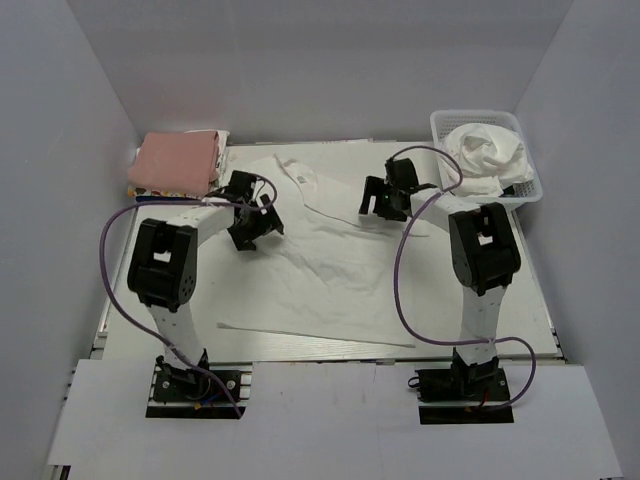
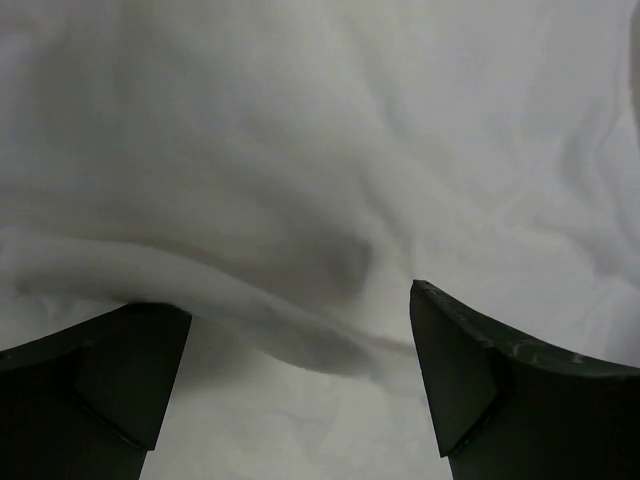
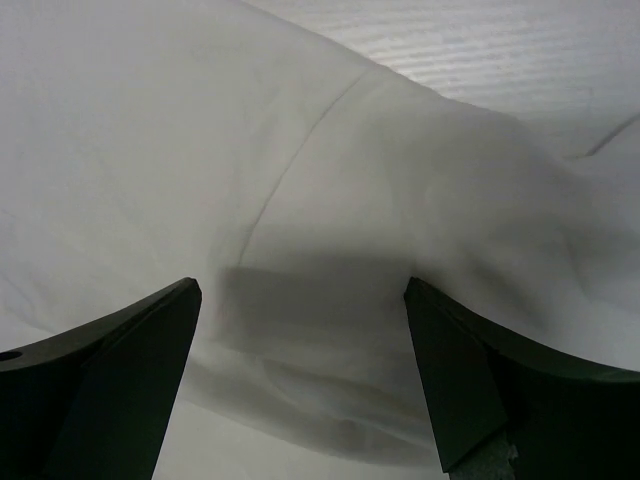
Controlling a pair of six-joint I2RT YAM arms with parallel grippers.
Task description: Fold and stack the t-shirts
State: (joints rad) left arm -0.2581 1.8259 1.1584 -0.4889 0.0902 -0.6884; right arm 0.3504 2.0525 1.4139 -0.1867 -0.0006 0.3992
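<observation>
The left pincer [image 2: 300, 302] is spread wide, a soft raised fold of white cloth lying between its dark fingers [image 2: 95, 385] — whether the tips touch it cannot be told. The right pincer [image 3: 302, 288] is spread just as wide over a sleeve seam and a doubled hem. Cloth fills the left wrist view and most of the right, and the finger bases are cut off at the bottom edge.

From above, both sit low over the far part of the t-shirt [image 1: 340, 262], which lies opened out and wrinkled across the middle of the worktop [image 1: 527, 285]. A thin pale strip [image 1: 315, 334] lies by its near edge — what it is cannot be made out.

Far right, a white lattice basket [image 1: 441, 128] holds crumpled white t-shirts [image 1: 487, 150]. Far left, a pink folded stack [image 1: 178, 160] sits near the left pincer. Purple cables [image 1: 103, 252] loop off both arms. The worktop shows uncovered along its right side.
</observation>
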